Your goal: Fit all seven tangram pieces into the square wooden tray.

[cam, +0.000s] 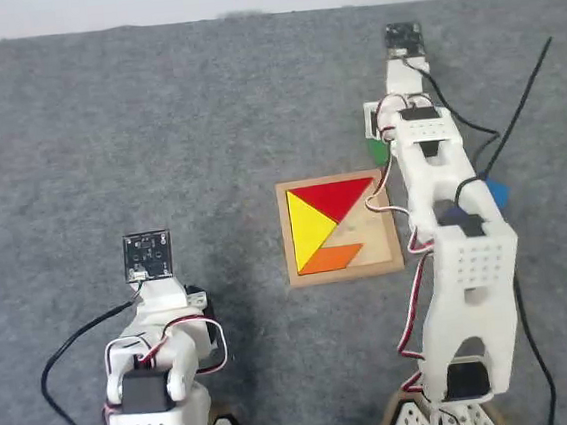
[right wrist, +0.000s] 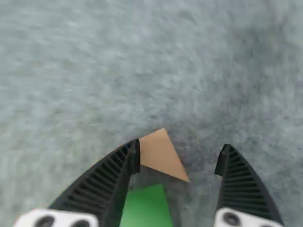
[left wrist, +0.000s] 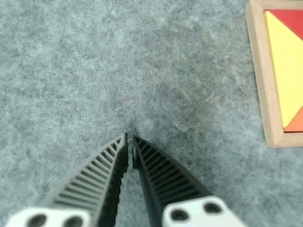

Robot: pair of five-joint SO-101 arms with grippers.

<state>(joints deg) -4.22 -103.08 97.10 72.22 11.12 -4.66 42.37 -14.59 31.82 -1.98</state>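
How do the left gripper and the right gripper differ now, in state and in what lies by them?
The left gripper is shut; the right gripper is open wide. The left gripper points at bare grey carpet, with the wooden tray nearby; the right gripper stands over a tan piece and a green piece. Both have black ribbed fingers.

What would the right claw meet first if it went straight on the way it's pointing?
Probably the tan triangle, which lies on the grey mat inside the open right claw; the green piece sits nearer the wrist. Height is unclear.
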